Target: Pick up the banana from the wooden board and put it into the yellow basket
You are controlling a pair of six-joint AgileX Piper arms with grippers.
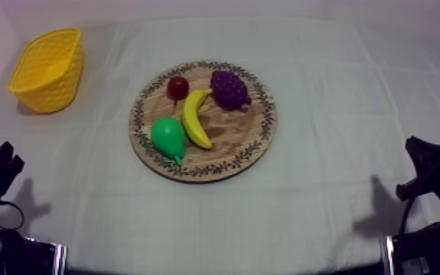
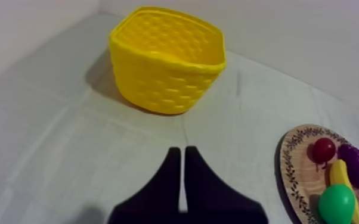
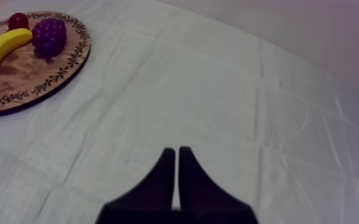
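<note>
The curved yellow banana lay across the round wooden board, a green pear crowding it at eight o'clock. The left gripper and right gripper sat empty, fingers pressed together. Descending fingers might catch the pear and roll the banana.

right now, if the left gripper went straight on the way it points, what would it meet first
Probably the yellow basket: the left gripper points across bare cloth at its near wall. The wooden board lies off to one side.
</note>
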